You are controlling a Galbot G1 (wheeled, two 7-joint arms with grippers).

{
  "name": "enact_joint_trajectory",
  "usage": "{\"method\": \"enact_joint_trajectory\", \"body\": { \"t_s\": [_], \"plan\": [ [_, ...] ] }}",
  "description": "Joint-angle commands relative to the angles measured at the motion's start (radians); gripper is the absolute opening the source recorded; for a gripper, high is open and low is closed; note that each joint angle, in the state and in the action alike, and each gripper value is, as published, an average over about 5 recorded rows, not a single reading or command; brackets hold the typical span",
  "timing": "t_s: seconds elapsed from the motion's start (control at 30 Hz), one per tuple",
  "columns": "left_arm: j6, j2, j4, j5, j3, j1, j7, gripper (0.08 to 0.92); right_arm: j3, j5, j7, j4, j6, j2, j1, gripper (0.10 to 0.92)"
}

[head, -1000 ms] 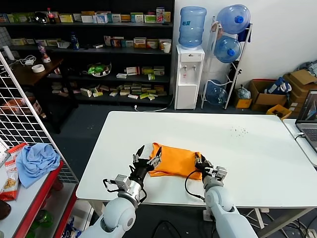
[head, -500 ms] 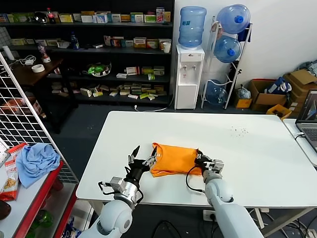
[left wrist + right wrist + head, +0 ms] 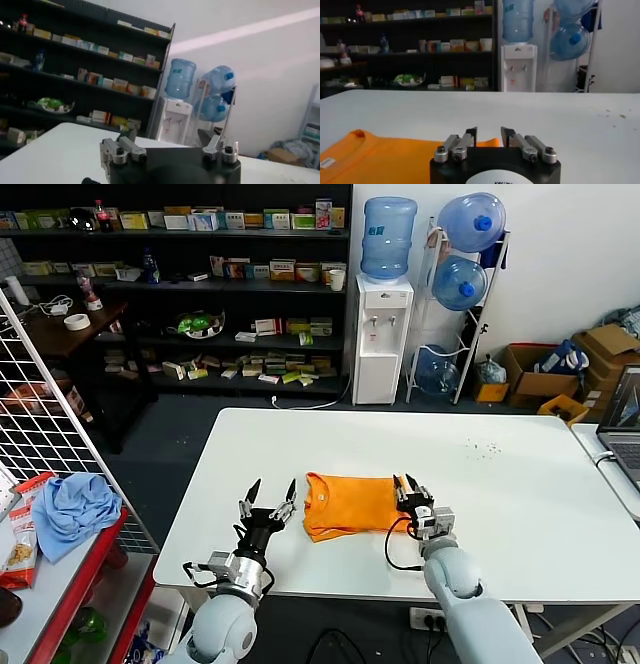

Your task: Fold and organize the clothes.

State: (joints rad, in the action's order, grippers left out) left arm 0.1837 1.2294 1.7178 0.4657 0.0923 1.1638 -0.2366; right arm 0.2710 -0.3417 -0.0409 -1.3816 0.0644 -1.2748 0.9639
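Observation:
The clothes are one orange T-shirt (image 3: 350,504), lying folded into a flat rectangle on the white table (image 3: 500,484). My left gripper (image 3: 268,502) stands open and wide, pointing level, a little to the left of the shirt's neck edge and clear of it. In the left wrist view, that gripper (image 3: 168,136) has nothing between its fingers. My right gripper (image 3: 408,489) sits at the shirt's right edge, open with a narrow gap. In the right wrist view the right gripper (image 3: 489,132) is empty, with the orange T-shirt (image 3: 380,155) lying beyond and beside it.
A light blue cloth (image 3: 75,509) lies on the red rack past the table's left edge, in front of a wire grid (image 3: 50,414). A laptop (image 3: 625,424) stands at the far right. Shelves and a water dispenser (image 3: 382,334) stand beyond the table.
My left gripper has drawn back to the left, off the shirt's edge. My right gripper was shut at the shirt's right edge, has opened and risen slightly. The shirt lies flatter.

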Motion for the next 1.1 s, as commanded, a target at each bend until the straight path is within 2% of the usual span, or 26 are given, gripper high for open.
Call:
{"method": "enact_joint_trajectory", "body": {
  "t_s": [0.03, 0.33, 0.47, 0.77, 1.1],
  "plan": [
    [0.163, 0.027, -0.058, -0.208, 0.091, 0.056, 0.019, 0.823, 0.130, 0.201, 0.062, -0.347, -0.109, 0.038, 0.312, 0.460],
    [0.180, 0.025, -0.080, -0.336, 0.182, 0.122, 0.063, 0.823, 0.303, 0.173, 0.152, -0.454, -0.060, -0.024, 0.441, 0.719],
    [0.170, 0.026, -0.049, -0.360, 0.212, 0.164, 0.098, 0.823, 0.339, 0.189, 0.156, -0.492, -0.045, -0.040, 0.477, 0.804],
    [0.128, 0.054, 0.026, -0.421, 0.244, 0.238, 0.135, 0.823, 0.398, 0.219, 0.183, -0.553, -0.023, -0.076, 0.519, 0.823],
    [0.106, 0.066, 0.050, -0.437, 0.248, 0.263, 0.149, 0.823, 0.420, 0.223, 0.181, -0.569, -0.020, -0.094, 0.530, 0.823]
  ]
}}
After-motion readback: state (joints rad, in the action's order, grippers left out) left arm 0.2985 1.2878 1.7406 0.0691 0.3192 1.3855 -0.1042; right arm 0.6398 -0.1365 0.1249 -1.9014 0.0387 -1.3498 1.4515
